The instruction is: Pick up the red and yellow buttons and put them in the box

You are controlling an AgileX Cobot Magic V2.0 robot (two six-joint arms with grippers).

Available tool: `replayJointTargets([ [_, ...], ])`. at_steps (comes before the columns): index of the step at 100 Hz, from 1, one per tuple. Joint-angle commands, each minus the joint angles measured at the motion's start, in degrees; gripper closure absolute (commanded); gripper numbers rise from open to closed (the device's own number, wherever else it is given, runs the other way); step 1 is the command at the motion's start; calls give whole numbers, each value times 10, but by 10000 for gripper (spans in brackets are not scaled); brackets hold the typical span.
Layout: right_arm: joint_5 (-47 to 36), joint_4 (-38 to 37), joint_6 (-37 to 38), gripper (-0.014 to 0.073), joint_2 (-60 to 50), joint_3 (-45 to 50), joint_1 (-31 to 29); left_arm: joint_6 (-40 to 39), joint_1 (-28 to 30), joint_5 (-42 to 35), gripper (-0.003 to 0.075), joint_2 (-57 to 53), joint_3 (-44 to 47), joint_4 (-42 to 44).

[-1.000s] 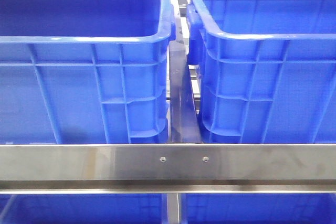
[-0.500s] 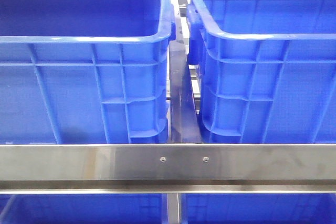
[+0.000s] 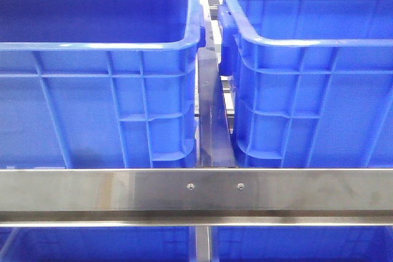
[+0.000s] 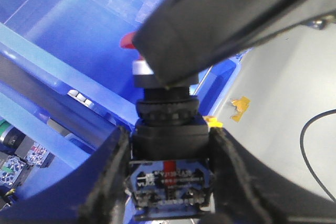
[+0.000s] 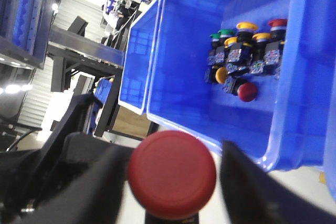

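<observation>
In the left wrist view my left gripper is shut on the black body of a push button. A sliver of its red cap shows; a dark blurred part hides the rest. Behind it is a blue crate. In the right wrist view my right gripper holds a red button, cap facing the camera, outside the rim of a blue crate. Inside that crate lie several buttons, among them a yellow one and a red one. No gripper shows in the front view.
The front view shows two blue crates side by side, left and right, behind a steel rail. More crates and a dark frame stand behind in the right wrist view. A black cable lies on a grey surface.
</observation>
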Motion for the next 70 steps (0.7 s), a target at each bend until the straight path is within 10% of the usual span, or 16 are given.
replayJointTargets([
  [1, 30, 40, -11, 350, -9, -20, 2, 0, -5, -32, 739, -25, -16, 0],
  [28, 35, 40, -12, 405, -9, -20, 2, 0, -5, -32, 717, -25, -16, 0],
  [53, 35, 40, -26, 405, -10, -20, 1, -5, -5, -32, 350, -25, -16, 0],
  [70, 26, 40, -41, 405, -10, -20, 1, -5, -5, -27, 259, -25, -16, 0],
])
